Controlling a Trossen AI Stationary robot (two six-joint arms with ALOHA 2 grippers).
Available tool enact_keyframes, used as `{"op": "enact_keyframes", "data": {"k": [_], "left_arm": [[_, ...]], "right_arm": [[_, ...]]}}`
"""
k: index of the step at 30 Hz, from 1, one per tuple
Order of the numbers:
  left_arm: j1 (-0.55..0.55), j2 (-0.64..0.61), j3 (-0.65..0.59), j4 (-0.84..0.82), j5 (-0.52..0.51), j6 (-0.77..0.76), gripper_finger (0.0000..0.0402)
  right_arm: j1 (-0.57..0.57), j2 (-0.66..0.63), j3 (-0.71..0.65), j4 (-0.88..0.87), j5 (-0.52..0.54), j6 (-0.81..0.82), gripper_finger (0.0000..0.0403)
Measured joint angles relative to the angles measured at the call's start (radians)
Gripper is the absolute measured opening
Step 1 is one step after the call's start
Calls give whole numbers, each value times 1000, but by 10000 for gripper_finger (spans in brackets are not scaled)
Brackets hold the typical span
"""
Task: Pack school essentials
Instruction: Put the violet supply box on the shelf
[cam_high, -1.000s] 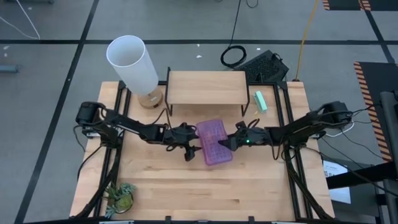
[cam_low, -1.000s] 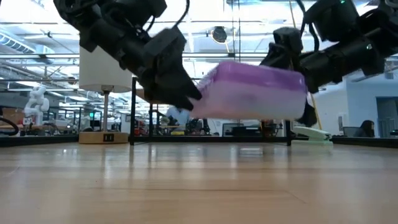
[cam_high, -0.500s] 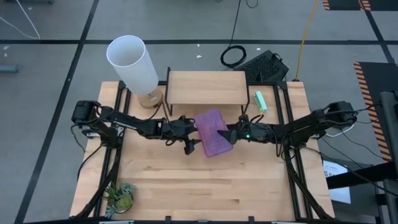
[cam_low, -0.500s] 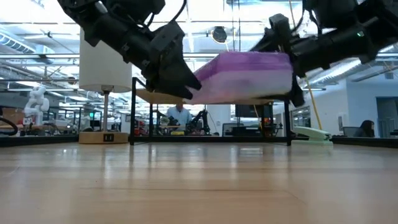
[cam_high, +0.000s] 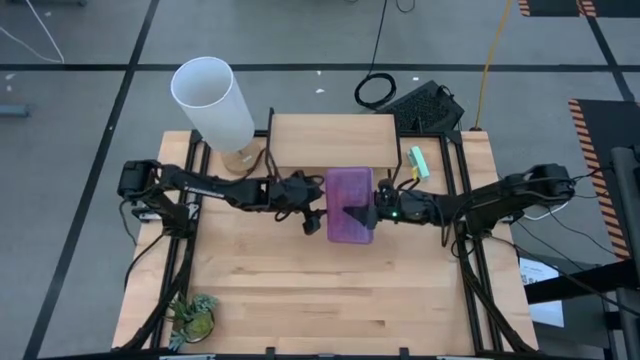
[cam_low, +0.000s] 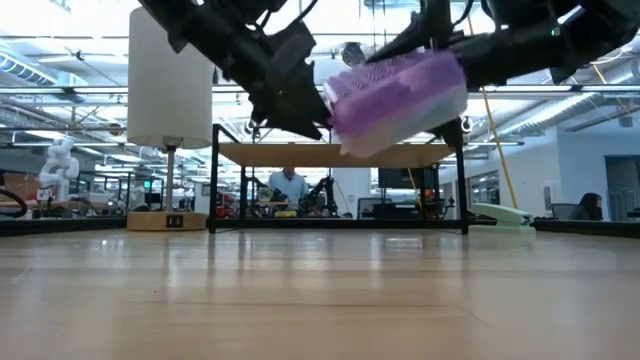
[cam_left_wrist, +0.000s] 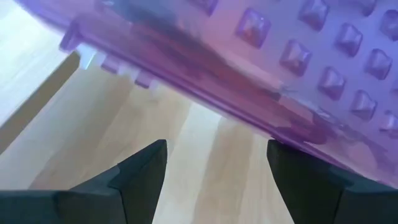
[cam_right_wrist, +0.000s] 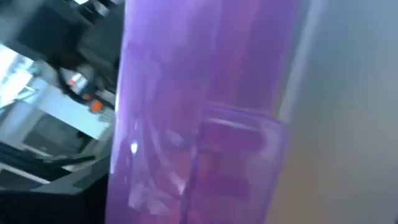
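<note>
A translucent purple plastic case (cam_high: 350, 205) with a studded surface is held in the air above the desk (cam_high: 300, 300), between the two pincers and just in front of a small wooden shelf (cam_high: 333, 140). In the low view the case (cam_low: 398, 92) is seen tilted, its end by the left pincer lower than its end by the right pincer, and well clear of the desk top. The left pincer (cam_high: 313, 215) is placed at one long side of the case; in the left wrist view its two dark fingers (cam_left_wrist: 140, 168) are seen spread apart, with the studded top of the case (cam_left_wrist: 273, 56) lying across and just beyond their tips, so no firm grasp by this pincer can be made out. The right pincer (cam_high: 368, 212) is placed at the opposite side, with one dark finger lying over the lid; it appears to be closed on the case, which fills the right wrist view (cam_right_wrist: 199, 112). Whether stationery lies inside the case cannot be told. Behind the right pincer, beside the shelf, a mint-green oblong block (cam_high: 419, 162) rests on the desk. Behind the left pincer a white cylindrical lamp (cam_high: 212, 100) on a wooden base stands at the desk corner. Well in front of the left pincer, at the near desk corner, a green potted succulent (cam_high: 193, 316) is seen. No brand, label or writing can be read on anything.
</note>
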Motion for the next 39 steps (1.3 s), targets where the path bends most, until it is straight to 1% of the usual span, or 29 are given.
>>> {"op": "enact_keyframes", "data": {"k": [2, 5, 11, 17, 20, 23, 26, 28, 33, 39], "left_arm": [[8, 0, 0, -21, 0, -3, 282], [16, -1, 1, -18, 4, -8, 282], [30, -26, 5, -26, -2, 18, 282], [82, -88, 85, -152, -103, 102, 282], [130, -102, 133, -194, -114, 150, 282], [186, -105, 171, -230, -102, 180, 282], [244, -105, 180, -230, -65, 196, 282], [281, -104, 180, -239, -47, 201, 282], [354, -94, 179, -251, -42, 212, 282], [414, -81, 180, -243, 0, 220, 282]], "right_arm": [[-8, 4, -9, -5, 1, 1, 386], [-31, 4, -9, 48, 3, 5, 383], [-124, 3, 30, 62, 2, 2, 370], [-231, 3, 107, 52, -11, -29, 362], [-284, 3, 148, 39, -16, -53, 357], [-345, 12, 190, 1, -20, -79, 354], [-399, 55, 231, 5, -33, -100, 353], [-431, 107, 266, 7, -59, -102, 353], [-503, 228, 357, 10, -141, -109, 353], [-568, 273, 373, -10, -171, -119, 352]]}}
